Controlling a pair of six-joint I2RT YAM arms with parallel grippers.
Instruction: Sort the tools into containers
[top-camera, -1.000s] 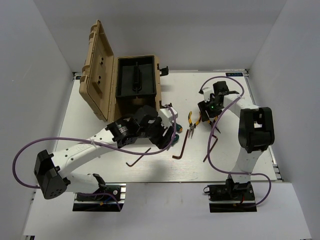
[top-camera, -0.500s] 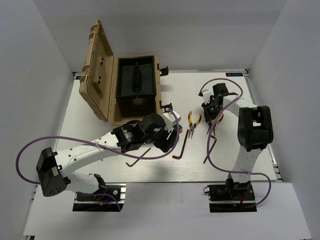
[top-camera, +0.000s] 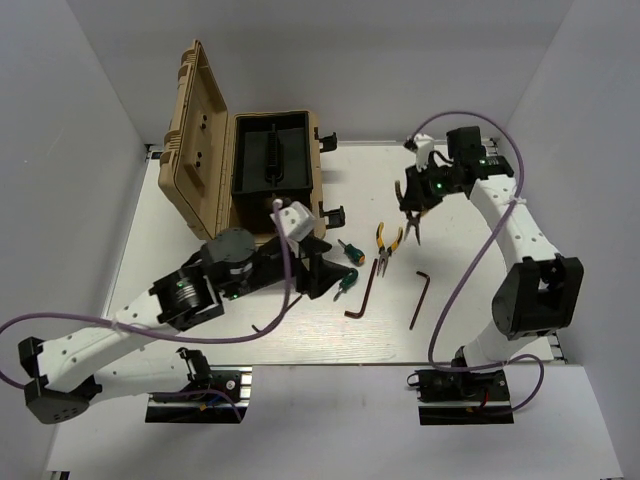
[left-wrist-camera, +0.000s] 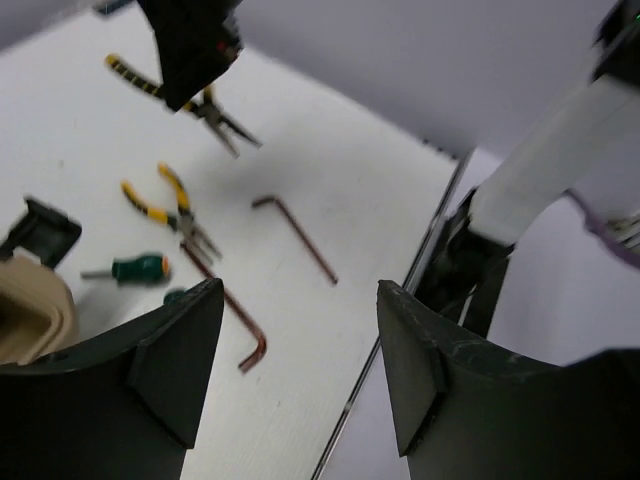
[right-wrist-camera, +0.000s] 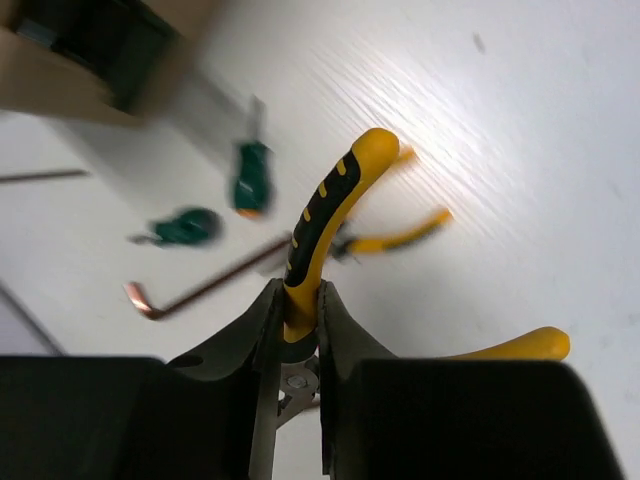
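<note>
The tan toolbox (top-camera: 205, 160) stands open at the back left, its black tray (top-camera: 270, 155) showing. My right gripper (top-camera: 412, 200) is shut on one handle of yellow-handled pliers (right-wrist-camera: 330, 205) and holds them above the table. A second pair of yellow pliers (top-camera: 386, 240) lies below, also seen in the left wrist view (left-wrist-camera: 170, 208). Two green screwdrivers (top-camera: 350, 250) (top-camera: 345, 283) lie beside my left gripper (top-camera: 322, 270), which is open and empty (left-wrist-camera: 300, 290). Hex keys (top-camera: 363, 293) (top-camera: 420, 296) (top-camera: 272, 320) lie in front.
The toolbox's black latch (top-camera: 333, 213) juts out towards the screwdrivers. Purple cables loop off both arms. The table's right edge (left-wrist-camera: 400, 300) runs close to the right arm's base (top-camera: 465, 385). White walls enclose the back and both sides.
My right gripper has lifted the pliers off the table and its arm has swung up and back. My left arm has risen, uncovering the two screwdrivers.
</note>
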